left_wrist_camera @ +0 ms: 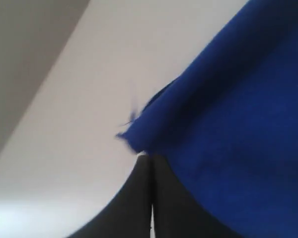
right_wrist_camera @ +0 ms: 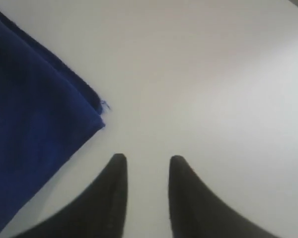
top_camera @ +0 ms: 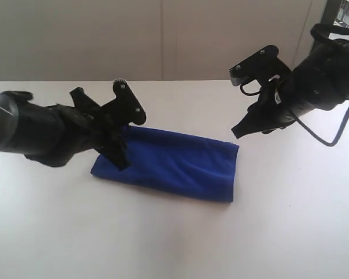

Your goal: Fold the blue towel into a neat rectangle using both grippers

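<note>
The blue towel [top_camera: 174, 163] lies folded into a long rectangle on the white table [top_camera: 163, 244]. My left gripper [top_camera: 121, 156] is at the towel's left end. In the left wrist view its fingers [left_wrist_camera: 134, 198] are pressed together, and a corner of the blue towel [left_wrist_camera: 238, 124] lies free beyond the tips. My right gripper [top_camera: 239, 132] hovers just above and beyond the towel's far right corner. Seen from the right wrist, that gripper [right_wrist_camera: 146, 158] is open over bare table, with the corner of the blue towel [right_wrist_camera: 30, 124] beside it and not touching.
A pale wall [top_camera: 163, 35] runs behind the table's far edge. A black cable [top_camera: 328, 136] loops under the right arm. Bare tabletop surrounds the towel on all sides.
</note>
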Controlling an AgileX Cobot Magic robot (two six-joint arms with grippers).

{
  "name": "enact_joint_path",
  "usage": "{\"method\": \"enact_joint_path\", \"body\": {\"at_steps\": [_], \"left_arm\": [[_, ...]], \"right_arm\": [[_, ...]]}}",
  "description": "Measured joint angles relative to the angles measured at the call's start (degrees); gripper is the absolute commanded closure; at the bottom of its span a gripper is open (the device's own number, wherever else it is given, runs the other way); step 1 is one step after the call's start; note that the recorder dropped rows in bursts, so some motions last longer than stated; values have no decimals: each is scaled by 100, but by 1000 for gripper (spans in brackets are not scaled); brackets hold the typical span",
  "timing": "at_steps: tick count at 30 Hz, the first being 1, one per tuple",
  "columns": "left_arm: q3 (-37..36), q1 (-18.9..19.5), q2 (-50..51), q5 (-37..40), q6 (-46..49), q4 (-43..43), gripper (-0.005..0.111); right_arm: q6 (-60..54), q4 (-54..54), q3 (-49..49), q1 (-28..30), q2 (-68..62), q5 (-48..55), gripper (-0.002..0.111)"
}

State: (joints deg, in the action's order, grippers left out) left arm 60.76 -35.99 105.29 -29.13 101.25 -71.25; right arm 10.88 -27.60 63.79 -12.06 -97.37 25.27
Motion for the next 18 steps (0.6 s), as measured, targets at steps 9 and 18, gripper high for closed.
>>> {"method": "enact_joint_path", "body": {"at_steps": [9,18], "left_arm": [[528,981,-14,2336,914,-1610,107],[673,1121,760,3191,848,-1647,107]], "right_arm": [[-3823,3841,38,-88,9,640,108],[-4732,5077,306,-226,-913,703,108]]}}
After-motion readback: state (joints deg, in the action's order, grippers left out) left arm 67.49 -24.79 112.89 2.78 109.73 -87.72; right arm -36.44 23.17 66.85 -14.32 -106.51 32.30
